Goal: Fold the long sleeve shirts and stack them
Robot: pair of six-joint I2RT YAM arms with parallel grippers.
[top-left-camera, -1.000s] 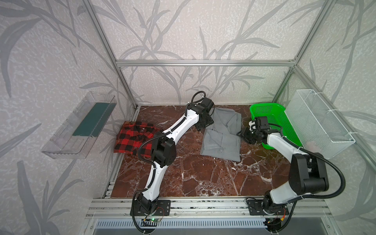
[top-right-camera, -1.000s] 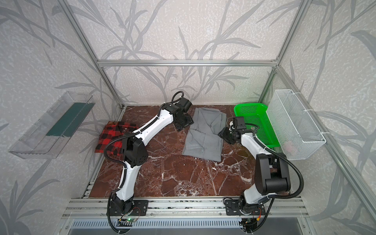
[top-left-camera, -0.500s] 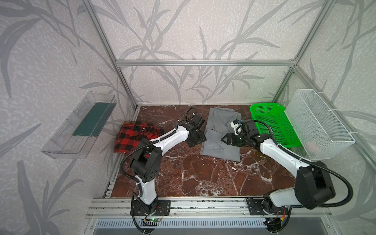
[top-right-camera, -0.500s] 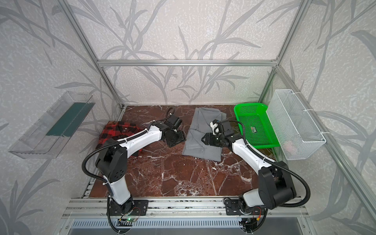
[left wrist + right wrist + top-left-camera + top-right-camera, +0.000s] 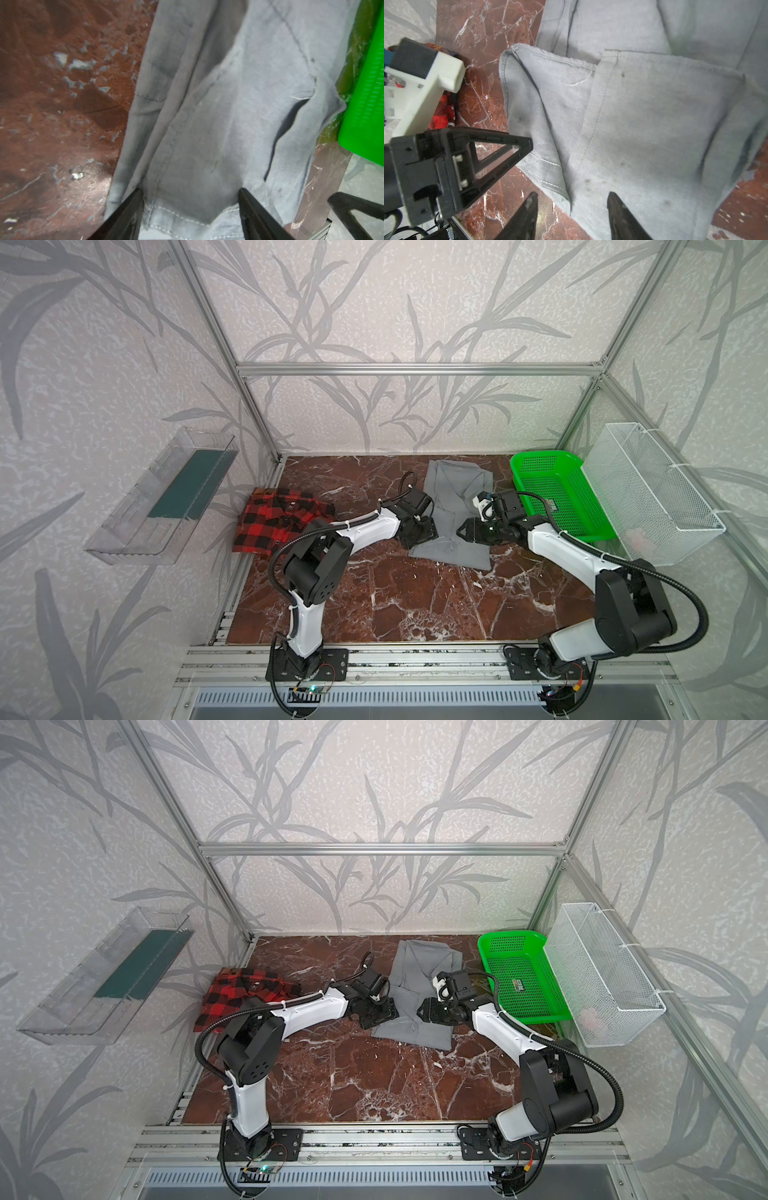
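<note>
While the gray shirt (image 5: pixel 451 489) lies flat on the far middle of the table (image 5: pixel 415 605), both my grippers hang low over its near half. Long axis: near to far, collar (image 5: pixel 453 467) at the far end, hem (image 5: pixel 176 216) toward me. Sides look already turned in, so the body reads as a narrow strip.

Left gripper (image 5: pixel 420 531): at the shirt's left edge, close to the near-left corner. Jaws apart, nothing pinched. In the left wrist view the stitched hem runs across between the two fingers (image 5: pixel 133 207).

Right gripper (image 5: pixel 464 529): over the middle of the near half, pointing left across the cloth toward its partner. Jaws apart too, holding nothing. In the right wrist view the hem's edge passes between them.

Plaid shirt (image 5: pixel 274 518): bunched at the left edge of the table, well apart from the gray one, touched by neither arm. Green basket (image 5: pixel 552 489): just right of the gray shirt, at the far right.

Judgement: the next fold runs across the long axis, hem carried far toward the collar. That turns on each gripper taking its own corner. Left is nearer the left corner, almost on it. Right sits inboard of the right corner and would need to shift right and near first. Risk: an uneven pinch skews the fold.
</note>
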